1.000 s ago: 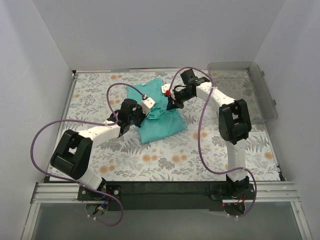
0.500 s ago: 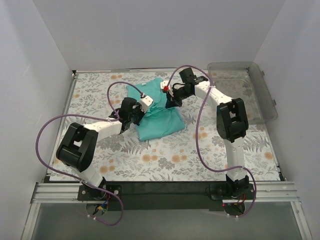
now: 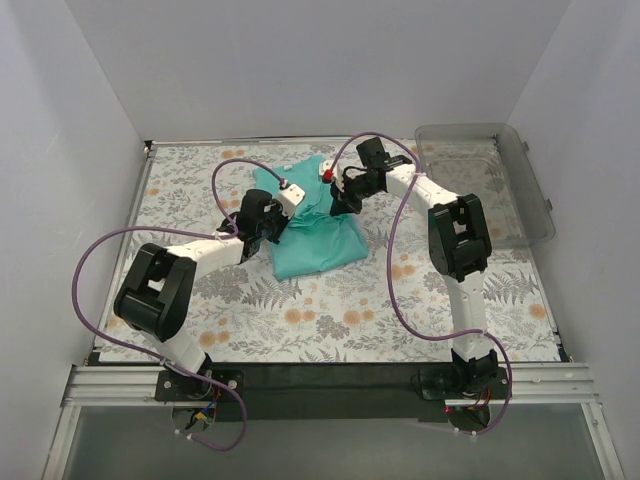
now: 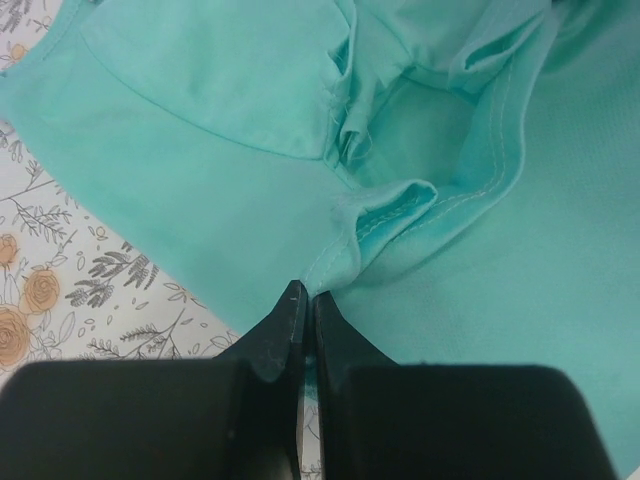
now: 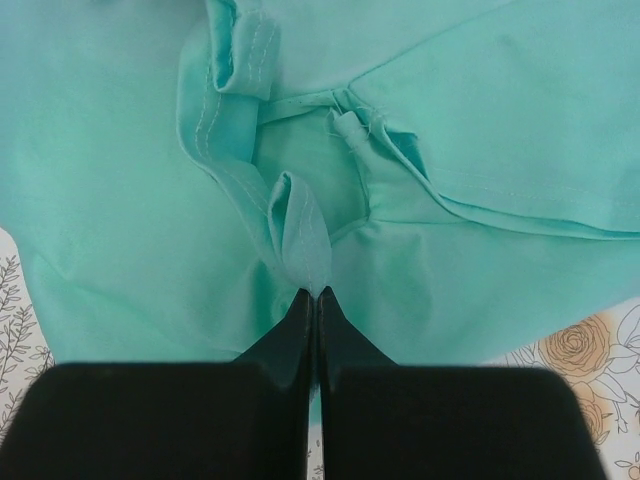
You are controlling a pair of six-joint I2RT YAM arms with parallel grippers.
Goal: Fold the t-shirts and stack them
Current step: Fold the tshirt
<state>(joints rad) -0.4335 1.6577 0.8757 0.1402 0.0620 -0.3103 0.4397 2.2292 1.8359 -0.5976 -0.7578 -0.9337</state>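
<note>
The teal t-shirt (image 3: pixel 318 240) lies on the floral tabletop (image 3: pixel 350 320) to the left of the clear plastic bin (image 3: pixel 465 127), well apart from it, with bare patterned surface between the two. It is bunched rather than flat. Its near part spreads out as a smooth slanted panel, while the part further back is gathered into folds and ridges. Both arms reach in over the garment from opposite sides. The left fingers (image 4: pixel 285 325) meet the shirt on the side turned away from the bin. In the left wrist view they are pressed tightly together, with a small tuck of stitched hem caught at their tips. From there the fabric runs away in a raised, curling fold. The right fingers (image 5: pixel 295 325) come in on the side of the shirt that faces the bin. They are likewise closed flat against each other, with a narrow pleat of teal cloth pinched between the tips and a doubled seam line leading up from them. In both wrist views a corner of the printed tabletop shows past the edge of the fabric. Purple cables (image 3: pixel 400 290) loop from each arm above the tabletop, the right one hanging between the shirt and the bin.
</note>
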